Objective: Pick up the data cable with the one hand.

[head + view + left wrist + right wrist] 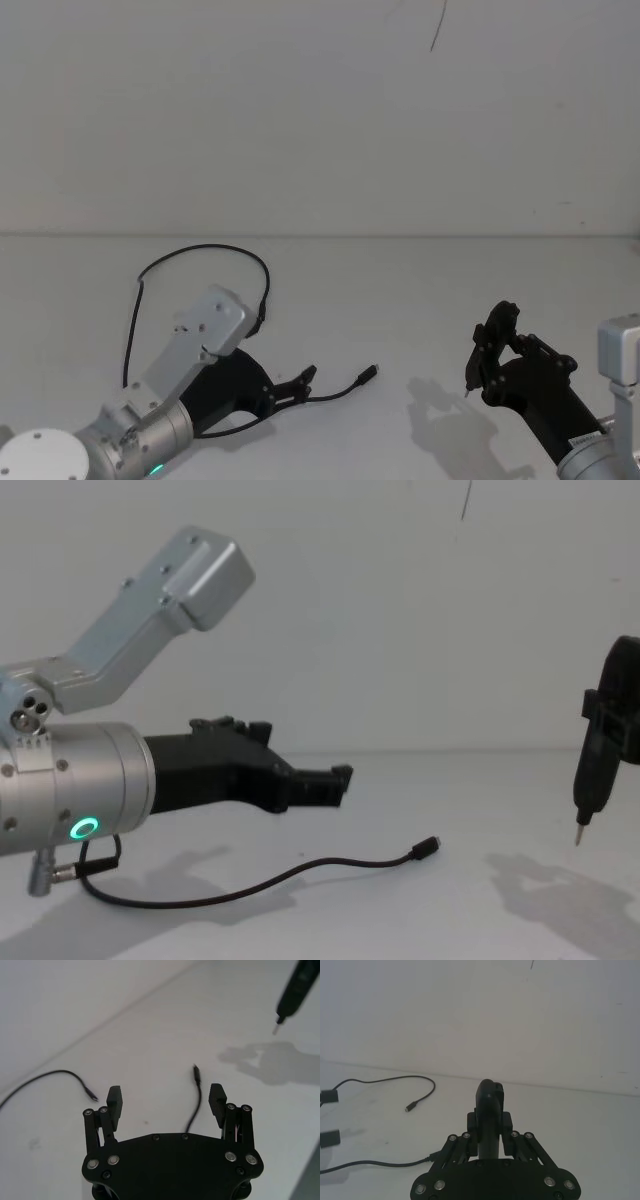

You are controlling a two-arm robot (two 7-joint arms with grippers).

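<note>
A plain pale wall (300,120) fills the upper half of the head view, and a white table (420,290) fills the lower half.

The left arm comes in at the lower left of the head view. In the chest view its thick silver wrist cylinder (70,790) sits at the left edge, with a green ring (85,828) glowing on it. From it the left gripper (303,385) (165,1091) (335,785) reaches toward the frame's centre. Its two black fingers (114,1097) are spread wide apart and grasp nothing. In the chest view it hangs above the table, clear of the cable beneath it.

The right gripper (492,345) (490,1122) sits at the lower right of the head view. Its fingers are pressed in on a black pen-shaped tool (592,780), which points down with its thin silver pin tip (578,835) above the table.

The data cable (200,247) (195,1105) (385,1079) (300,872) lies on the table in the lower left quarter of the head view. It loops in an arc behind the left arm, passes under the gripper and runs out toward the centre. In the left wrist view this stretch lies between the two open fingers. One small plug (371,373) (196,1070) (430,845) lies just past the fingertips. The other plug (92,1095) (409,1108) lies off to one side of the gripper.
</note>
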